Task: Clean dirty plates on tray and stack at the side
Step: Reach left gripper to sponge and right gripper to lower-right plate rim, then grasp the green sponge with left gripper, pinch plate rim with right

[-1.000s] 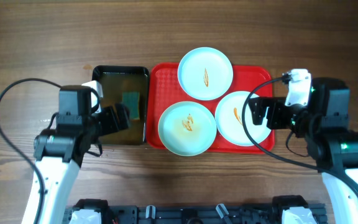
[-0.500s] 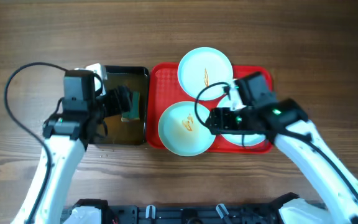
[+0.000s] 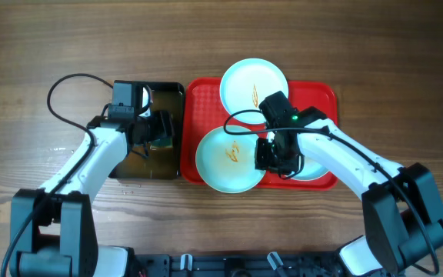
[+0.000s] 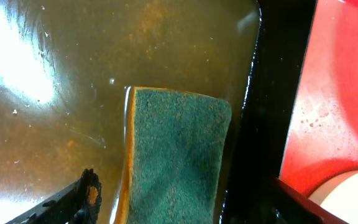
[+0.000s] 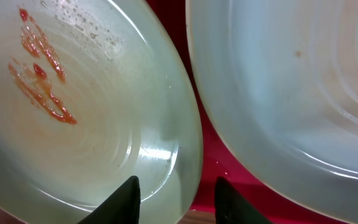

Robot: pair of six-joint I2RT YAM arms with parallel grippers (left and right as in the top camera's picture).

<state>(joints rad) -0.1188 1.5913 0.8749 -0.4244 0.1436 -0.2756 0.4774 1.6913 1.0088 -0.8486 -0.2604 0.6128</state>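
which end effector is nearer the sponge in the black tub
Left. The left end effector is directly above the sponge; the right end effector is on the red tray, at the rim of a plate.

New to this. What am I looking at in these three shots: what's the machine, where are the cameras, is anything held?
Two robot arms work at a wooden table, each ending in a two-finger pincer. The wide picture comes from a camera fixed overhead; the two close-ups come from cameras on the wrists, looking past each arm's own fingers. On the table sit a red tray carrying three plates streaked with orange sauce, and a black tub of brownish water with a green sponge in it. The left pincer is open, its fingers either side of the sponge. The right pincer is open, straddling the rim of the front plate. Nothing is held.
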